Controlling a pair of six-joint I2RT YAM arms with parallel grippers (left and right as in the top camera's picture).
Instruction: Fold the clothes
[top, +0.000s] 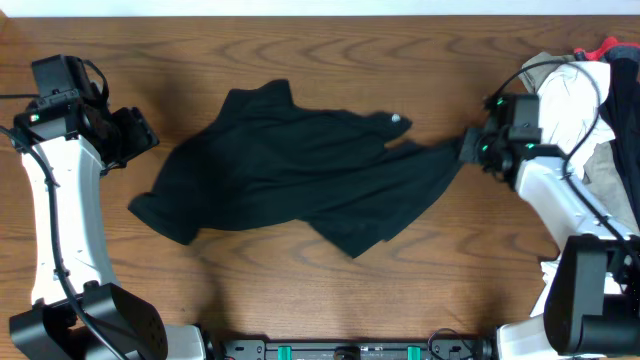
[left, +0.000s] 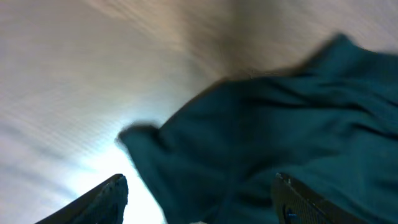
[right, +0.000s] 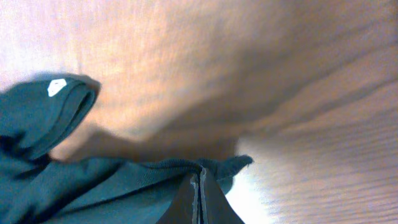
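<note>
Centrally, your black shirt (top: 300, 180) lies rumpled on the wood-grain surface (top: 300, 290), its soft fabric creased and irregular. Your right hand (top: 468, 148) is clenched on its edge; your left hand (top: 143, 135) is released, apart.

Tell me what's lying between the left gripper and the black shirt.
Nothing but bare wooden table separates the left gripper from the shirt; the overhead view shows that gap.
</note>
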